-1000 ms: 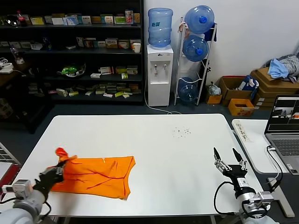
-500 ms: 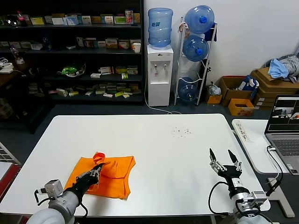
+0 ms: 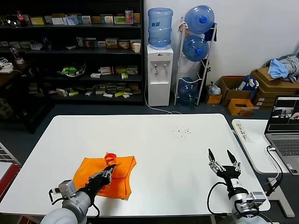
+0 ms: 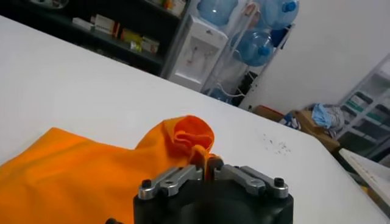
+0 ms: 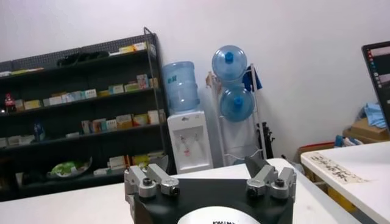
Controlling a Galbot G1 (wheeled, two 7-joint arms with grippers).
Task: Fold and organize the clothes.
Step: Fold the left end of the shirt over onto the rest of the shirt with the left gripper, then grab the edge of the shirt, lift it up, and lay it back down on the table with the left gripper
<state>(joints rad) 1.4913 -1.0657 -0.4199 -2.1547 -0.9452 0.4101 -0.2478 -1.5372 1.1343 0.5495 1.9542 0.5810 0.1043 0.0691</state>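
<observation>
Since half a second ago your left gripper (image 3: 110, 170) has carried its pinched bunch of orange T-shirt (image 3: 88, 171) further toward the table's middle, and the shirt's footprint on the table (image 3: 168, 140) is narrower than it was: the left part is now doubled over the right. Compared with a second ago, the shirt has gone from spread flat to a compact, roughly square patch.

Left gripper: jaws clamped tight on a raised fold of the fabric. In the left wrist view you see the fingers (image 4: 173, 178) meeting on the cloth, with a small orange loop (image 4: 191, 135) puffed up just beyond them. The rest of the shirt (image 4: 73, 170) lies flat on the white tabletop beneath.

The shirt sits on the near left part of the table, close to the front edge.

Right gripper (image 3: 223, 160): hovering above the near right part of the table, well apart from the shirt, fingers spread wide and pointing level toward the back of the table, holding nothing. The right wrist view shows both fingertips (image 5: 152, 180) far apart.
</observation>
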